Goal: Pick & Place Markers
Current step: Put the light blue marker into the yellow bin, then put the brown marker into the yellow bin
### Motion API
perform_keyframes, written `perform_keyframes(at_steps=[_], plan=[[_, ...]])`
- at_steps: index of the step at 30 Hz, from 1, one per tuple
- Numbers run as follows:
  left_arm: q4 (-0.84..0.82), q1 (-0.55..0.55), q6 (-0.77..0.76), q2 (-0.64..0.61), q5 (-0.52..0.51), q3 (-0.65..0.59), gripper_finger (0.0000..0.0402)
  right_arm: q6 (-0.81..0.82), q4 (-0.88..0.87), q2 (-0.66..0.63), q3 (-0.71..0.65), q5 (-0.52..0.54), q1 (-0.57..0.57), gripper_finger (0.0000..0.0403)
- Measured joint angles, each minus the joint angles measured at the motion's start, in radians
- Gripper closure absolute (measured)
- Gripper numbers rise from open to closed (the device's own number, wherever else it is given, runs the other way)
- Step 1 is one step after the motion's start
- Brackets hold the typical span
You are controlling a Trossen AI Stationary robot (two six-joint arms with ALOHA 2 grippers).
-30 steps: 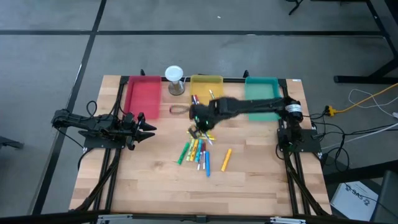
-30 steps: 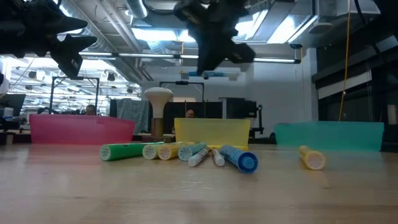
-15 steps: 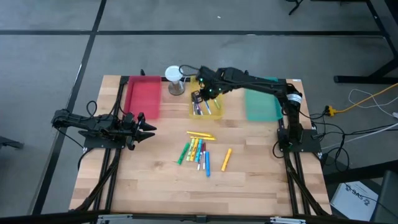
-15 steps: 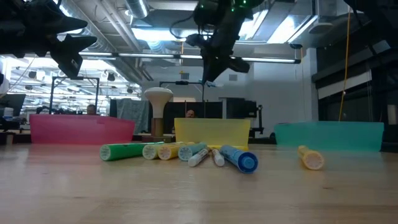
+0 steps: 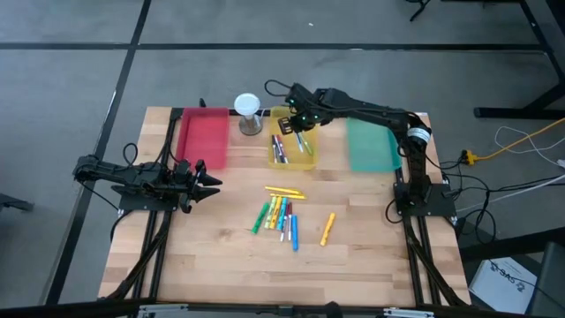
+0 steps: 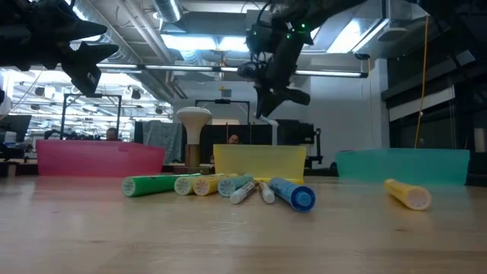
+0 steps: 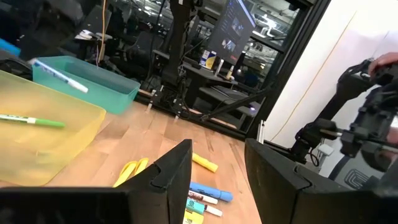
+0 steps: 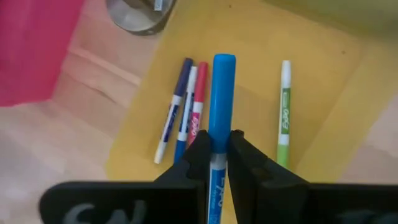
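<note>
My right gripper (image 5: 300,120) hangs over the far half of the yellow tray (image 5: 305,162), shut on a blue-capped marker (image 8: 222,93). Several markers lie in that tray: blue and red ones (image 8: 185,112) and a green one (image 8: 284,115). More markers lie in a pile (image 5: 279,215) on the table's middle, with one orange-yellow marker (image 5: 327,228) apart to their right. My left gripper (image 5: 212,184) waits open at the table's left, holding nothing. My right gripper pinches the marker's white barrel (image 8: 216,163) between its two fingers, just behind the blue cap. The fingers slant down from above, and the marker sticks out ahead of them, cap end foremost. It is lifted clear above the yellow tray's floor.
A red tray (image 5: 205,137) stands left of the yellow one and a teal tray (image 5: 371,146) right of it. A white-topped hourglass-like object (image 5: 248,113) stands between the red and yellow trays. Bare wood lies along the near edge.
My right gripper has swung from above the pile toward the table's far edge and now stands over the yellow tray, rolled a little, with the blue marker still in it. The lone orange-yellow marker has rolled slightly to the right.
</note>
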Motion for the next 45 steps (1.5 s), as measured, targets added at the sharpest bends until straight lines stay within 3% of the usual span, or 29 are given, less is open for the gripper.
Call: perform_keyframes(at_steps=[11, 36, 38, 45], plan=[[0.0, 0.0, 0.0, 0.0, 0.0, 0.0, 0.0258, 0.046, 0.131, 0.017, -0.092, -0.068, -0.017, 0.0369], [0.0, 0.0, 0.0, 0.0, 0.0, 0.0, 0.0258, -0.021, 0.055, 0.151, -0.044, -0.068, -0.003, 0.0368], [0.0, 0.0, 0.0, 0.0, 0.0, 0.0, 0.0258, -0.034, 0.055, 0.151, -0.044, -0.062, 0.002, 0.0341], [0.0, 0.0, 0.0, 0.0, 0.0, 0.0, 0.0258, -0.033, 0.009, 0.148, -0.044, -0.029, 0.02, 0.019]])
